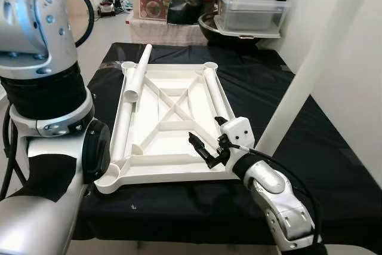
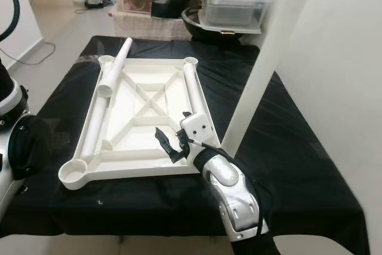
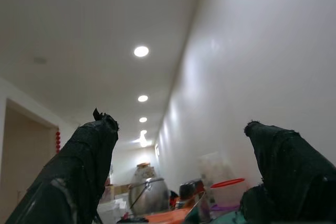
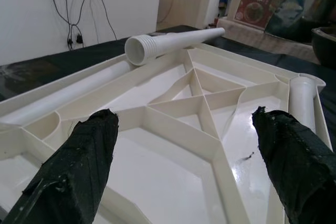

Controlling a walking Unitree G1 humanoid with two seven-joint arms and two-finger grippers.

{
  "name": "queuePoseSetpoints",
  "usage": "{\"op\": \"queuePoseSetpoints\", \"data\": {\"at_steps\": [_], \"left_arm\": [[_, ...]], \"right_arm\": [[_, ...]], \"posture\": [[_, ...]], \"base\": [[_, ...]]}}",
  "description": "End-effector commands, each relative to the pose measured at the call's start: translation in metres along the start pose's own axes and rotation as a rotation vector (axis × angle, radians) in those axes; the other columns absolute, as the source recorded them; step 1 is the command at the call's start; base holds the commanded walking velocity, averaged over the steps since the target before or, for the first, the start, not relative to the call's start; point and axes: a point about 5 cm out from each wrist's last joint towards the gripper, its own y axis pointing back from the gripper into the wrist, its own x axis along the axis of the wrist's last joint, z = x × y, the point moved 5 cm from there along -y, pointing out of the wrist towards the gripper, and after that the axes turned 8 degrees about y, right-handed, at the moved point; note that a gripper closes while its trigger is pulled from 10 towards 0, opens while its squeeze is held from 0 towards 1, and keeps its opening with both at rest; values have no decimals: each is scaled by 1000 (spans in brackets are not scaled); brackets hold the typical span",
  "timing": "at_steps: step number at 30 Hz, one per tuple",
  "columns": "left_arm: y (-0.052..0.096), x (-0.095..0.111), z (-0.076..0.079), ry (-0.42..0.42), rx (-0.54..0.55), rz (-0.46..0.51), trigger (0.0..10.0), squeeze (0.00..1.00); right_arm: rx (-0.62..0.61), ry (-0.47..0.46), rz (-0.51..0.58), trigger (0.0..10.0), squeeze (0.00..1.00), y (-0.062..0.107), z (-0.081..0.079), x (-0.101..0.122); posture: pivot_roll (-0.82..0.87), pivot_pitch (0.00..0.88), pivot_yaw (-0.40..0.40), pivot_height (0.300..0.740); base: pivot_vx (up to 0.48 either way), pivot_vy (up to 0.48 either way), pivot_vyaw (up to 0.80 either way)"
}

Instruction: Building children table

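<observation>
Right wrist view: open right pincer [image 4: 184, 156] over upturned tabletop [image 4: 157, 177].

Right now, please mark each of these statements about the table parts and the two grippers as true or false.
1. The white tabletop lies upside down on the black cloth. True.
2. All four legs stand upright in their sockets. False: one leg stands at the near right corner; three others lie on the tabletop.
3. The right gripper holds a leg. False: it is open and empty, over the tabletop's near edge.
4. The left gripper is open, pointing up toward the ceiling. True.
5. The near left socket is empty. True.
</observation>
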Motion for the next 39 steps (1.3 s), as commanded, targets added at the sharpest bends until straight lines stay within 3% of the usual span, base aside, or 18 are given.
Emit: {"op": "queuePoseSetpoints", "data": {"at_steps": [1,3,5,6,10,11,14,17,18,19,20,22,23,26,32,35,39], "left_arm": [[-4,15,1,-7,-19,38,10000,0],[-2,14,-4,-41,-1,35,10000,0],[11,-30,-22,-80,54,-105,10000,0],[11,-30,-22,-80,54,-105,10000,0],[43,-67,-35,-166,94,-238,10000,0],[43,-67,-35,-166,94,-238,10000,0],[79,-92,-42,-133,135,-331,10000,0],[152,-137,-61,-113,264,-521,10000,0],[152,-137,-61,-113,264,-521,10000,0],[182,-148,-66,-128,308,-583,10000,0],[182,-148,-66,-128,308,-583,10000,0],[221,-158,-68,-152,357,-663,10000,0],[221,-158,-68,-152,357,-663,10000,0],[266,-171,-52,-79,400,-771,10000,0],[276,-175,-45,-122,364,-809,10000,0],[286,-177,-40,-125,342,-840,10000,0],[292,-180,-35,-93,349,-856,10000,0]], "right_arm": [[-11,4,-25,10000,0,2,6,-8],[-9,9,-32,10000,0,2,5,-10],[-17,3,-38,10000,0,2,6,-11],[-17,3,-38,10000,0,2,6,-11],[-22,10,-34,10000,0,4,10,-8],[-22,10,-34,10000,0,4,10,-8],[-47,14,-24,10000,0,5,16,-5],[-71,8,7,10000,0,6,20,1],[-71,8,7,10000,0,6,20,1],[-76,-2,24,10000,0,6,21,4],[-76,-2,24,10000,0,6,21,4],[-79,-20,44,10000,0,5,22,8],[-79,-20,44,10000,0,5,22,8],[-67,-42,67,10000,0,3,18,12],[-57,-37,70,10000,0,2,15,13],[-38,29,65,10000,0,2,11,13],[-37,-23,58,10000,0,2,8,11]], "posture": [[150,0,-141,740],[148,0,-138,740],[141,0,-134,740],[141,0,-134,740],[94,0,-120,740],[94,0,-120,740],[70,0,-108,740],[61,0,-105,740],[61,0,-105,740],[68,0,-112,740],[68,0,-112,740],[76,0,-118,740],[76,0,-118,740],[96,0,-129,740],[102,0,-121,740],[104,0,-119,740],[106,0,-109,740]], "base": [[0,0,0],[0,0,0],[0,0,0],[0,0,0],[0,0,0],[0,0,0],[0,0,0],[0,0,0],[0,0,0],[0,0,0],[0,0,0],[0,0,0],[0,0,0],[0,0,0],[0,0,0],[0,320,533],[0,480,800]]}}
